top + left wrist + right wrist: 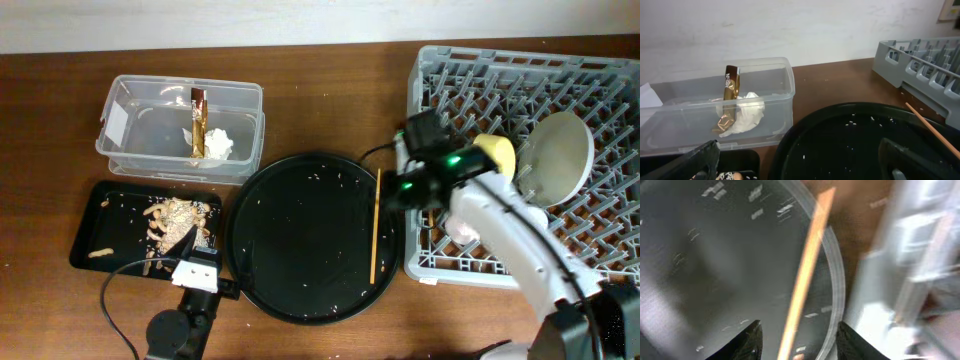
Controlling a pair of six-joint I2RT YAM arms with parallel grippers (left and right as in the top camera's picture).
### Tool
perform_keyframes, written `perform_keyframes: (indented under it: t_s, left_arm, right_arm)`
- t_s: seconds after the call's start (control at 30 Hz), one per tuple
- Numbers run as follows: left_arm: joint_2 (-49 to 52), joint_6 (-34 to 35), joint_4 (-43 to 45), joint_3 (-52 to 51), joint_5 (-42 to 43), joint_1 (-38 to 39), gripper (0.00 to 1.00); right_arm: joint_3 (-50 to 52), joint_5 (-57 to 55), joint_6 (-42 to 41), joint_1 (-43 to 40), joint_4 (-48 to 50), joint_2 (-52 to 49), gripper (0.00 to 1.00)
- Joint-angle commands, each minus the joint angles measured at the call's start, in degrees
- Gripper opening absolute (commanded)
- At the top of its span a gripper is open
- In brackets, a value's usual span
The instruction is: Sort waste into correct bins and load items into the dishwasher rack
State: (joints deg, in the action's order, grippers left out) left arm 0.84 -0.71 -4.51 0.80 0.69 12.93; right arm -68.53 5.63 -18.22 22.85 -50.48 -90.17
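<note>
While the waste lies binned and one stick is left out, step in hand: picking the chopstick (375, 225) off the round black tray (290, 270), as I judge it.
Chopstick position: flat on the tray's rack-side part, just inside the rim, near the dishwasher rack (600, 270) but not in it; whether a second stick lies against it I cannot tell.
Long axis: near-to-far across the table, roughly parallel to the rack's tray-side wall.
Right gripper (799, 330): fingers apart, one on each side of the stick, which runs up between them in the blurred wrist view; not clamped on it.
Closing line: across the long axis, so a squeeze should catch the stick.
Left gripper (800, 147): fingers apart, holding nothing, at the tray's opposite rim.
Nearer arm: right, by far.
Clear tub (130, 150): wrapper (198, 120) and tissue (218, 145).
Shallow black tray (100, 215): food scraps (175, 220).
Racked: plate (555, 155), yellow bowl (497, 152).
Risk: a thin stick on a flat tray may roll or slip out.
</note>
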Motion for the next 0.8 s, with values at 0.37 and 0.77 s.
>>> perform_keyframes:
  t_s: [0.37, 0.77]
  left_arm:
    - [-0.44, -1.07, -0.15, -0.26, 0.59, -0.35, 1.00]
    - [-0.44, -1.07, -0.15, -0.26, 0.59, -0.35, 1.00]
  right_arm:
    - [4.83, -9.11, -21.03, 9.27, 7.76, -17.09, 0.04]
    - [-1.88, -17.11, 0.76, -13.38, 10.73, 1.46, 0.04]
